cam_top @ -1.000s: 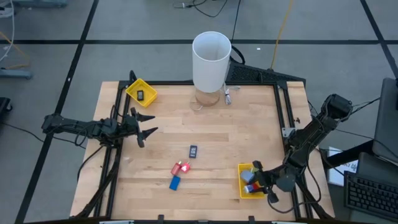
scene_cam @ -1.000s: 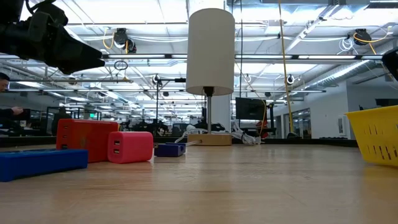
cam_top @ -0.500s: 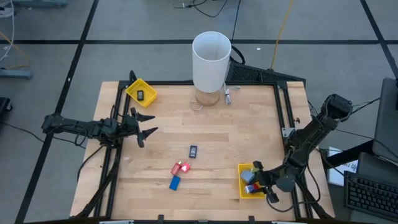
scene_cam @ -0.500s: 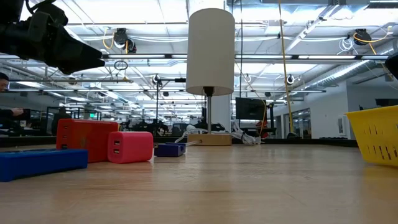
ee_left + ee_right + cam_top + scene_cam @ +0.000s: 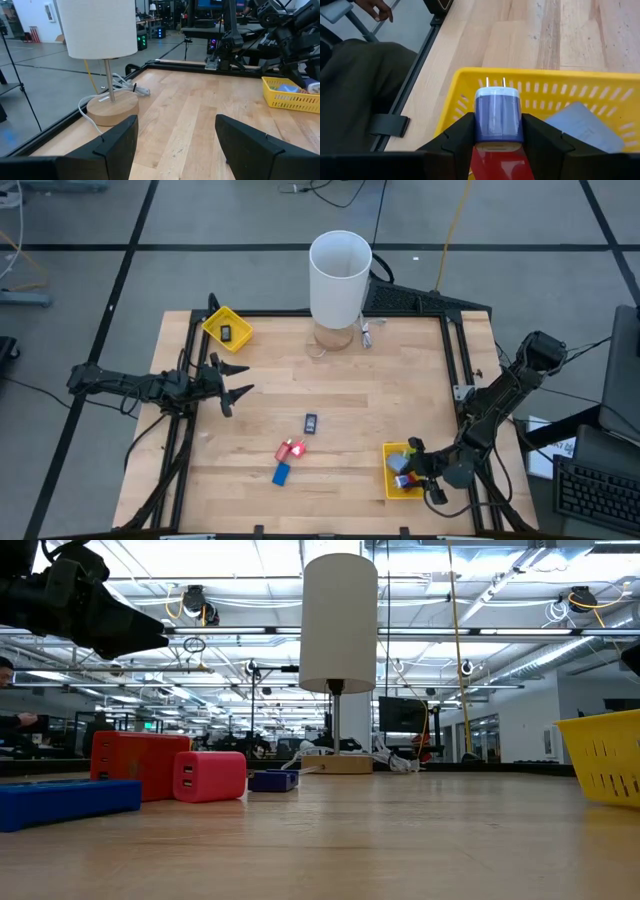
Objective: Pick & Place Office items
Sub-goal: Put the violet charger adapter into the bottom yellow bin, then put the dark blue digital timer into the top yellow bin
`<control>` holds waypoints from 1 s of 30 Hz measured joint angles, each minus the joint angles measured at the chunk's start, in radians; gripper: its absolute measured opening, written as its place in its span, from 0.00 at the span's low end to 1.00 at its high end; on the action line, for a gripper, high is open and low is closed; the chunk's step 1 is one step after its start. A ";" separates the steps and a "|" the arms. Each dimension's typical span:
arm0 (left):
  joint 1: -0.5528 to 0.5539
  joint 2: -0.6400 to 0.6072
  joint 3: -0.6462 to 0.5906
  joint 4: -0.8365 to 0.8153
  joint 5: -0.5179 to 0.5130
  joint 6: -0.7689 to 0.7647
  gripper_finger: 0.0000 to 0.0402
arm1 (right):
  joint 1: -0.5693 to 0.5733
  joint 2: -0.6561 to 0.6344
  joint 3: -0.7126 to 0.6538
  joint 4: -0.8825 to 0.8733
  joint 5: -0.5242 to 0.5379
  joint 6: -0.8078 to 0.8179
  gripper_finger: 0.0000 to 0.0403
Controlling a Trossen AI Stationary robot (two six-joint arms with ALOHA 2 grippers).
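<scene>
Currently the light-blue plug adapter (image 5: 498, 116) is sitting between the right gripper (image 5: 498, 132) fingers, right over the yellow tray (image 5: 560, 90) at the bench's 5 o'clock corner; cannot tell whether the fingers are pinching it or letting go. Several items are lying in that tray, one black piece (image 5: 227, 333) in the tray (image 5: 215, 322) at 10 o'clock. Still loose mid-bench: red (image 5: 291, 448), blue (image 5: 281, 473), dark (image 5: 311, 422) pieces. Left gripper (image 5: 232, 380) is hovering spread and empty at 9 o'clock.
</scene>
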 joint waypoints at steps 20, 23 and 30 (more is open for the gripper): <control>0.000 0.000 0.000 0.000 0.000 0.000 0.67 | 0.000 0.000 0.000 0.053 0.000 -0.016 0.41; 0.000 0.000 0.000 0.000 0.000 0.000 0.67 | 0.000 0.000 0.000 0.060 0.000 -0.026 0.41; 0.000 0.000 0.000 0.000 0.000 0.000 0.67 | 0.000 0.000 0.000 0.060 0.000 -0.027 0.41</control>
